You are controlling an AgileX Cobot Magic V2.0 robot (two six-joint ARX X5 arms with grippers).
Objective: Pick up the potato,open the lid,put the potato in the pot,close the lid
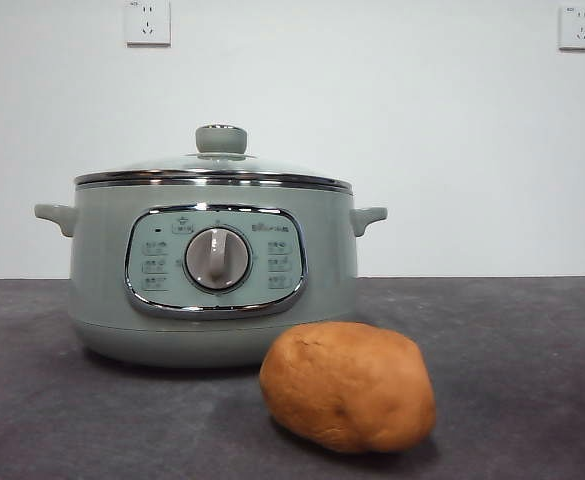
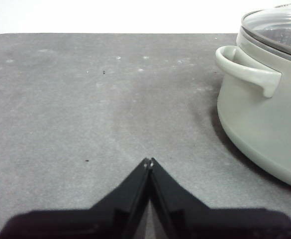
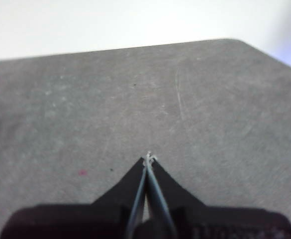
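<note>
The orange-brown potato lies on the grey table in the front view, just in front of and right of the sage-green pot. The glass lid with its green knob sits shut on the pot. In the left wrist view the pot with one side handle and the lid's edge stands off to one side of my left gripper, which is shut and empty above bare table. My right gripper is shut and empty over bare table. Neither gripper shows in the front view.
The dark grey table ends at a white wall with two sockets high up. The table's far edge and a rounded corner show in the right wrist view.
</note>
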